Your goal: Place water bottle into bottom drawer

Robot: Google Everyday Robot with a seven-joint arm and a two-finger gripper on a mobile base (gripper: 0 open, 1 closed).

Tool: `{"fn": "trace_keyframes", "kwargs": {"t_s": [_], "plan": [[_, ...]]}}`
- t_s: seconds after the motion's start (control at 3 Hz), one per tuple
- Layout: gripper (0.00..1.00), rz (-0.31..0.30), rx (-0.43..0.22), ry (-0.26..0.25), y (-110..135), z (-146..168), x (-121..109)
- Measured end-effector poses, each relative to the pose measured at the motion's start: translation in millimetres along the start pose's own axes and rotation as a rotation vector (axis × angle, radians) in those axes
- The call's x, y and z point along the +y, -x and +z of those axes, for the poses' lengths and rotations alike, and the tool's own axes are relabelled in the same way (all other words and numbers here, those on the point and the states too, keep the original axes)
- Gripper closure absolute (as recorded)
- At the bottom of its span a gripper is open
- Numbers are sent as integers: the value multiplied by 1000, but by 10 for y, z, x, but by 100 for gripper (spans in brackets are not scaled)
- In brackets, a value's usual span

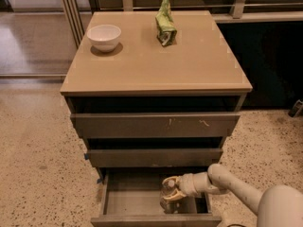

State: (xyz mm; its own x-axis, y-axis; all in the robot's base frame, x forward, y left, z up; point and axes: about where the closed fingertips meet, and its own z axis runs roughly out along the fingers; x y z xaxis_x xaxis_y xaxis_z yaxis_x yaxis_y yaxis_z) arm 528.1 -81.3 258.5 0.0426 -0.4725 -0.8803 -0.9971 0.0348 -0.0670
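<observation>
The bottom drawer (133, 203) is pulled open at the foot of the cabinet. My gripper (171, 189) reaches into its right half from the right. It is shut on the water bottle (167, 196), a clear bottle standing roughly upright inside the drawer between the tan fingers (173, 196). The bottle's lower part sits low in the drawer, behind the front panel (156, 219). Whether it touches the drawer floor is hidden.
A white bowl (104, 36) and a green-and-white snack bag (165, 25) sit on the cabinet top (156, 70). The scratched upper drawer (156, 125) and the middle drawer (154, 157) stick out slightly above my arm. Speckled floor surrounds the cabinet.
</observation>
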Motion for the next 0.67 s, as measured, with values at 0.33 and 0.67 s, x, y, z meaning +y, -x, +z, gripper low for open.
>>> {"fn": "trace_keyframes", "kwargs": {"t_s": [0.33,0.67], "plan": [[100,14,5,4,-128,93,-83],[100,28,18,9,-256,182,-141]]}}
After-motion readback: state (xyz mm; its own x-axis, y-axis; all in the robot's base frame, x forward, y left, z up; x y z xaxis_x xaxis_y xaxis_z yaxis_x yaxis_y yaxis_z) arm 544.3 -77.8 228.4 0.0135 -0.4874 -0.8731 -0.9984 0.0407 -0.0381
